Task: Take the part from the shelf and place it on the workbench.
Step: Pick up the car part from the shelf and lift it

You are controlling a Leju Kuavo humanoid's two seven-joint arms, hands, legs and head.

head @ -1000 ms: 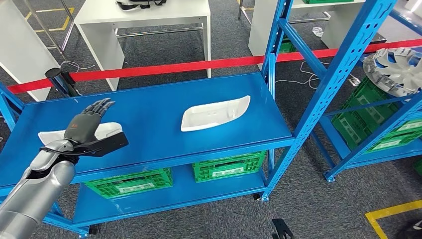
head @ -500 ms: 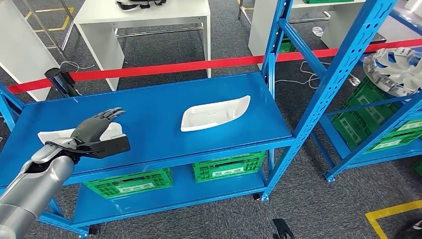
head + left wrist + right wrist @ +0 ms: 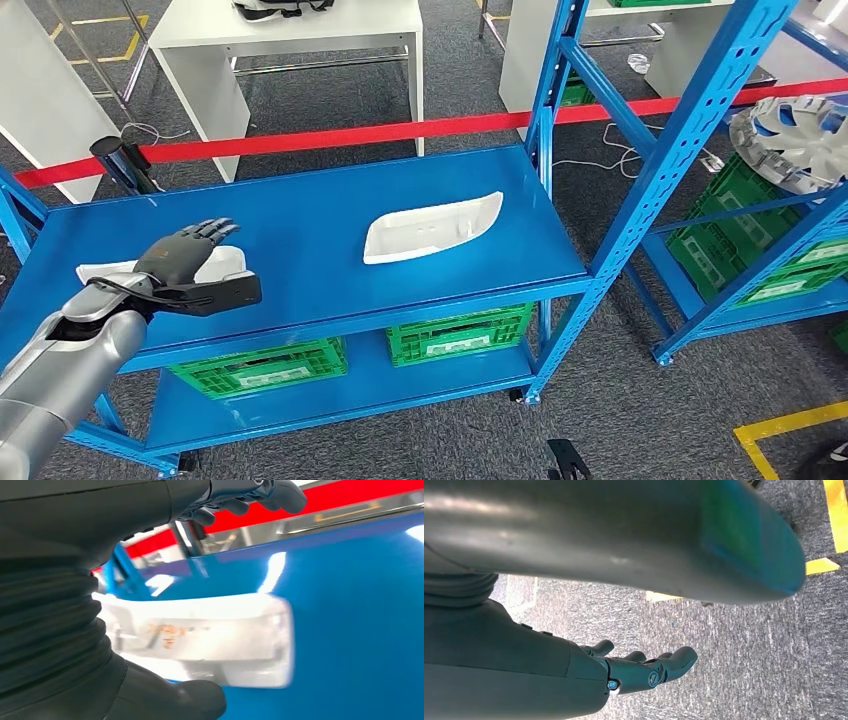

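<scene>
A white moulded part (image 3: 228, 263) lies at the left of the blue shelf top (image 3: 300, 260), partly covered by my left hand (image 3: 185, 255). That hand hovers just over it with its fingers spread and nothing in its grasp. In the left wrist view the part (image 3: 210, 635) sits between the thumb (image 3: 165, 700) and the fingers (image 3: 250, 490), which stand apart from it. A second white part (image 3: 432, 227) rests near the middle of the same surface. My right hand (image 3: 644, 670) hangs over the grey floor, fingers loosely extended and holding nothing.
A red barrier tape (image 3: 400, 130) runs behind the shelf. Blue uprights (image 3: 550, 90) stand at its right end, green crates (image 3: 455, 335) sit on the lower level, and a neighbouring rack holds a white wheel cover (image 3: 790, 140). White tables (image 3: 290, 40) stand beyond the tape.
My left hand has tipped forward and come down over the left white part, its fingers now lying flatter above it. Both white parts have stayed where they were.
</scene>
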